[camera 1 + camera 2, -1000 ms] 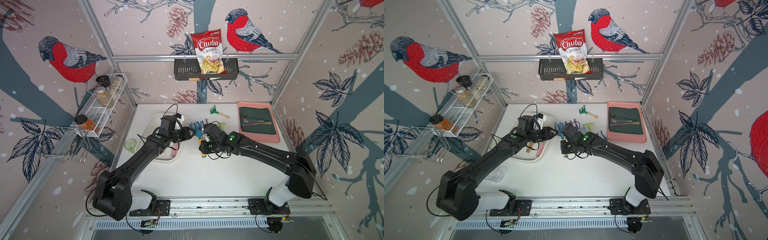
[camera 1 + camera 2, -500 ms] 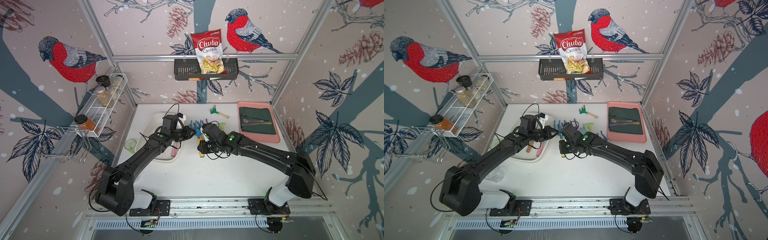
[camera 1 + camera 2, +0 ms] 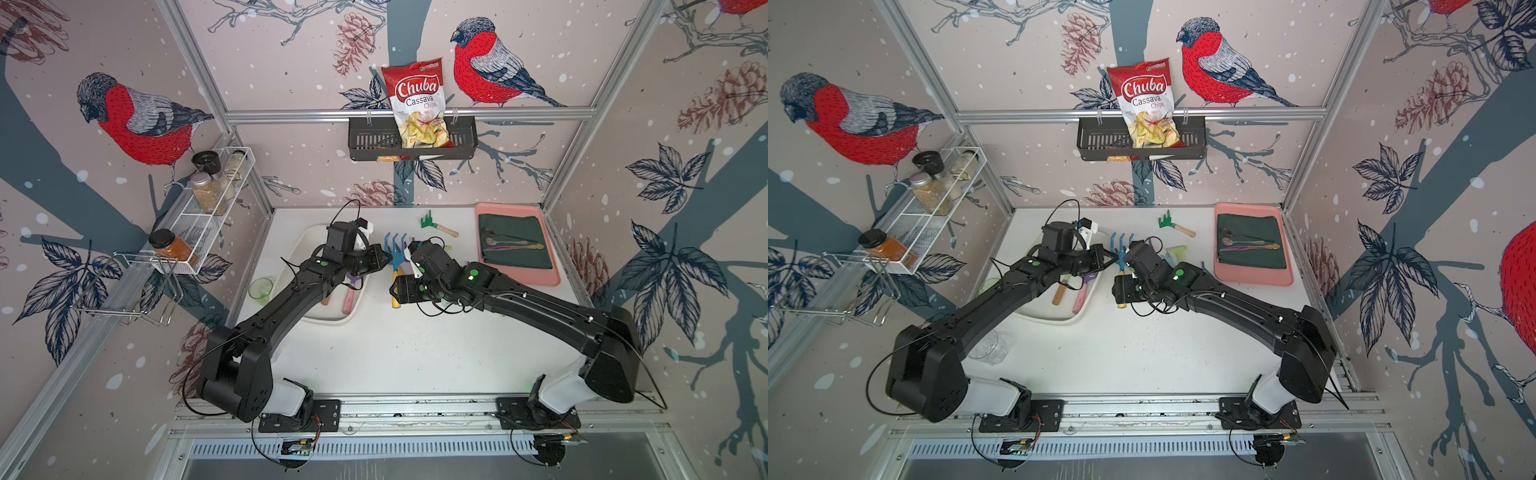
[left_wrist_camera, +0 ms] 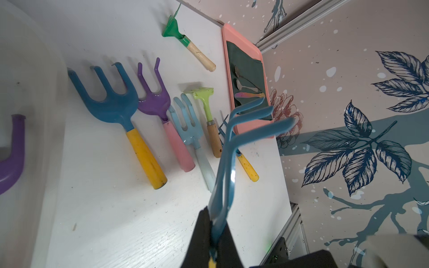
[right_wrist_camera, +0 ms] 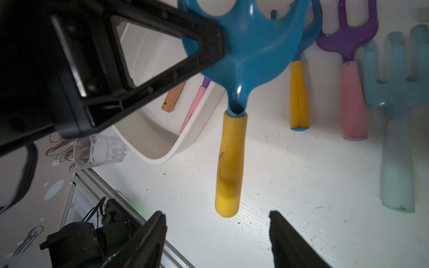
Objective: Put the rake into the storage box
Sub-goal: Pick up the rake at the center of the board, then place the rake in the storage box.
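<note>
The rake [image 3: 397,259] has a blue pronged head and a yellow handle [image 5: 229,162]. It hangs well above the table, right of the storage box [image 3: 332,320], a white tub partly under my left arm. My left gripper [image 4: 212,232] is shut on the rake's blue head [image 4: 229,150], and its black finger [image 5: 139,58] shows against the head in the right wrist view. My right gripper [image 5: 217,232] is open, with the handle's end a little beyond its fingertips and untouched. In both top views the two grippers meet at the rake [image 3: 1121,253].
Several other toy rakes [image 4: 111,102] lie in a row on the table right of the box [image 3: 1054,318]. A green one [image 3: 436,226] lies farther back. A pink tray [image 3: 519,280] with cloth and cutlery sits at the right. A clear glass [image 5: 99,150] stands near the box.
My right gripper has opened and let go of the yellow handle. My left gripper has shut on the rake's blue head.
</note>
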`<control>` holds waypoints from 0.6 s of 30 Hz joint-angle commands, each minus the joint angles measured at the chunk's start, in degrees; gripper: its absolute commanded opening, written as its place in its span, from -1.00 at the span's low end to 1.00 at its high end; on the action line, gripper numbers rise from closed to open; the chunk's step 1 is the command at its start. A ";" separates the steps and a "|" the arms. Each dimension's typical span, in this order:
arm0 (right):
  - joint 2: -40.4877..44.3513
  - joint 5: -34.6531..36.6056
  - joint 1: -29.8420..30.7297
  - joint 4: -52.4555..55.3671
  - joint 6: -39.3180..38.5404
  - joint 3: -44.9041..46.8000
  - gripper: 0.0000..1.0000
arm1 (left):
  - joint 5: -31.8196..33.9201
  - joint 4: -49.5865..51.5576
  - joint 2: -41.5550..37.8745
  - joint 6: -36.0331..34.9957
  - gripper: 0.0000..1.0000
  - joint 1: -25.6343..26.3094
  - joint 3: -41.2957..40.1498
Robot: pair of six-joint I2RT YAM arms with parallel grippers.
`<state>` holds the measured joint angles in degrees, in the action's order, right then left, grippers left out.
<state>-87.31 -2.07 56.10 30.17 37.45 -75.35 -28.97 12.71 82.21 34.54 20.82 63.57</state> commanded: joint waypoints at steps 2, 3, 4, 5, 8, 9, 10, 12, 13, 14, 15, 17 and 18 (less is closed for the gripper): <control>3.54 0.93 -1.77 -0.15 0.05 1.93 0.45 | -4.93 9.59 2.20 -9.11 -1.00 -7.18 6.27; 4.46 0.71 -2.42 -0.20 -0.05 2.78 0.44 | -6.18 11.43 2.65 -11.04 -1.00 -9.73 7.68; 5.38 0.56 -3.06 -0.13 -0.14 3.65 0.43 | -7.42 13.77 3.24 -13.25 -1.00 -12.06 9.32; 6.03 0.42 -3.60 -0.06 -0.24 4.45 0.43 | -7.66 16.37 4.06 -15.42 -1.00 -13.96 11.15; 7.84 -0.07 -5.37 -0.11 -0.54 6.82 0.38 | -8.00 23.98 7.65 -21.50 -1.00 -18.41 16.44; 8.27 -0.37 -5.83 -0.16 -0.62 7.41 0.37 | -7.74 26.29 9.23 -22.98 -1.00 -19.52 17.71; 8.54 -0.65 -6.19 -0.21 -0.70 7.97 0.37 | -7.46 28.39 10.71 -24.49 -1.00 -20.44 18.95; 8.65 -0.86 -6.68 -0.20 -0.95 8.37 0.36 | -7.33 29.62 12.83 -25.68 -1.00 -22.07 19.17; 8.57 -1.09 -6.88 -0.04 -1.10 8.33 0.35 | -7.24 29.33 13.34 -25.92 -1.00 -23.08 18.56; 8.48 -1.18 -6.96 0.06 -1.27 8.23 0.35 | -7.01 28.97 13.69 -25.98 -1.00 -23.78 18.17; 8.32 -1.19 -6.98 0.19 -1.40 8.09 0.35 | -6.57 29.04 14.43 -26.18 -1.00 -24.64 17.99; 8.31 -1.10 -7.12 0.11 -1.67 8.18 0.35 | -5.26 30.62 16.63 -27.12 -1.00 -25.32 18.52; 8.26 -1.10 -7.14 0.07 -1.77 8.25 0.35 | -4.42 31.99 18.07 -27.95 -1.00 -25.42 19.18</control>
<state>-79.11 -2.76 49.10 30.46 36.95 -67.16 -34.37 40.34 98.35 10.17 -4.14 81.93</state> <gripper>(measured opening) 0.677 0.083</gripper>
